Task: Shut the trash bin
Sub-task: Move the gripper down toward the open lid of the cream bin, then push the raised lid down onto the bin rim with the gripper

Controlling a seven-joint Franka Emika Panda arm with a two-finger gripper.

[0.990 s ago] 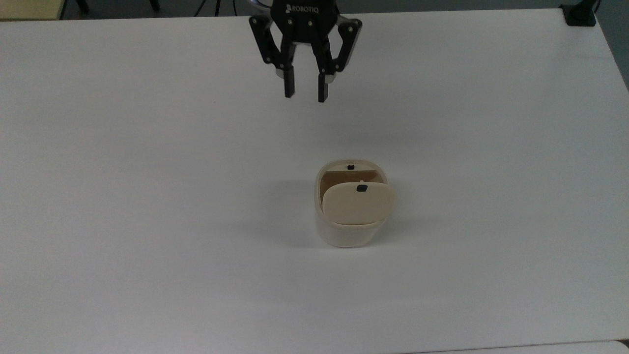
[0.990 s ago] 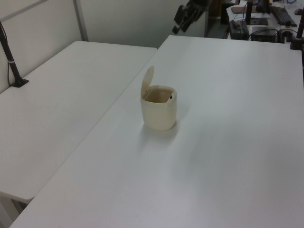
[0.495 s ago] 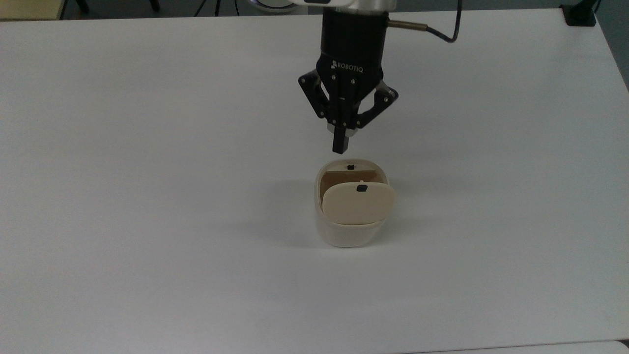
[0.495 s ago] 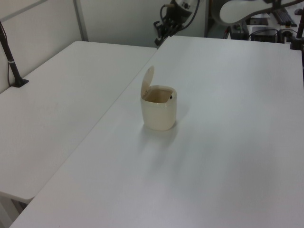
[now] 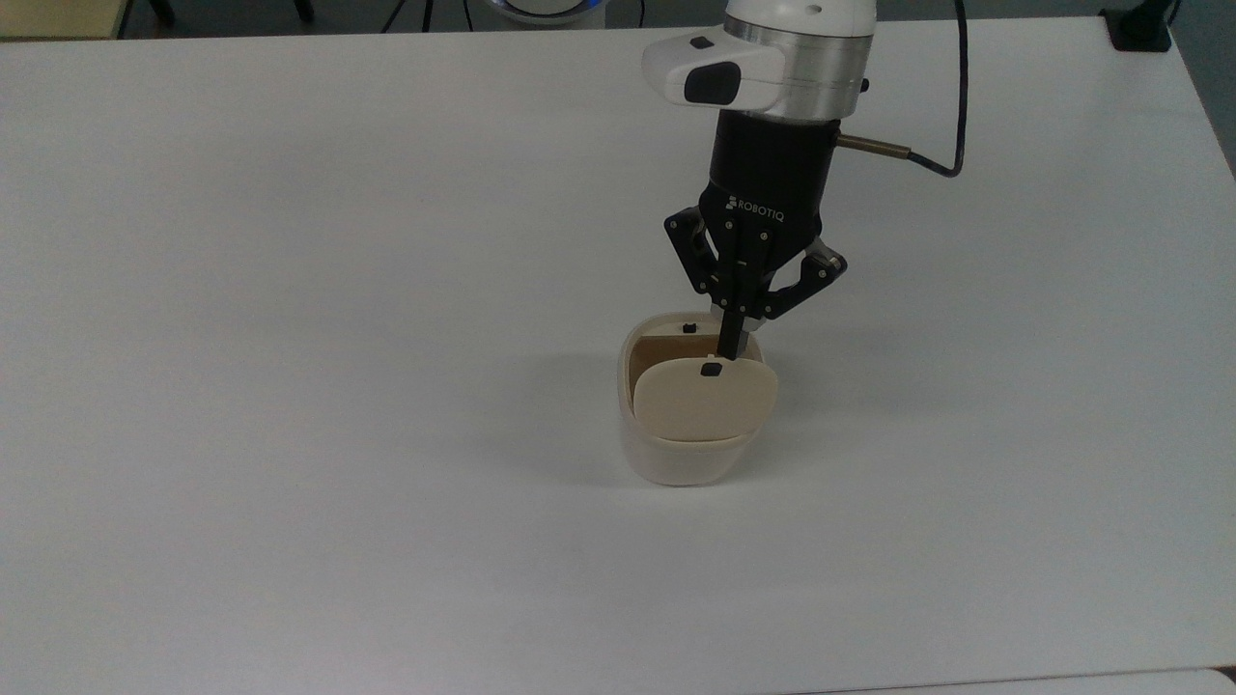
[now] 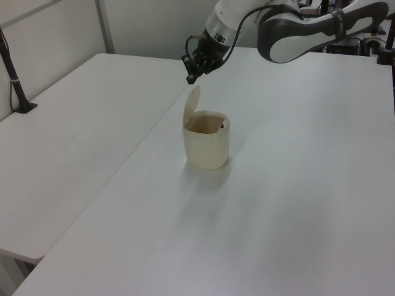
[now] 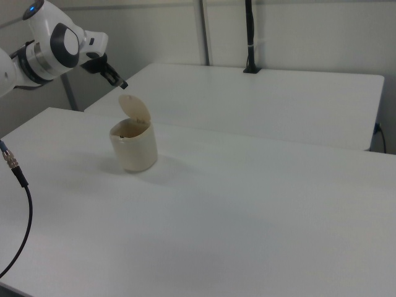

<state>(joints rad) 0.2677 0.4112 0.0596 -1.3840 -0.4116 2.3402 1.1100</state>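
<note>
Currently the trash bin [image 5: 688,425] is sitting near the middle of the white desk [image 5: 290,386], lid [image 5: 705,398] standing up off its hinge, brownish inside showing under it. The pincer [image 5: 732,349] is hanging just above the lid's top edge with its fingers pressed together, holding nothing. In the left view the tip [image 6: 191,79] is sitting slightly above the lid [image 6: 192,106] and toward the left view's left, apart from it, not touching as far as I can tell. The right view is agreeing: tip [image 7: 122,84] just above and to the right view's left of the raised lid [image 7: 135,109].

Step in hand, as I'm reading it: getting behind the lid to push it down.
- Keeping the fingers together is fine, a blunt pusher is all that's needed.
- Contact should be going on the lid's outer face near the free edge, far from the hinge, for leverage.
- Push should be following the lid's arc over the opening, then down; a straight sideways shove risks sliding or tipping the light bin.
- Finishing with a downward press near the small black button [image 5: 712,369] so the latch is catching.

Versus a second ago: the pincer was spread and far up the desk; half a second ago already pressed together, short of the bin. Bin and lid aren't shifting.
</note>
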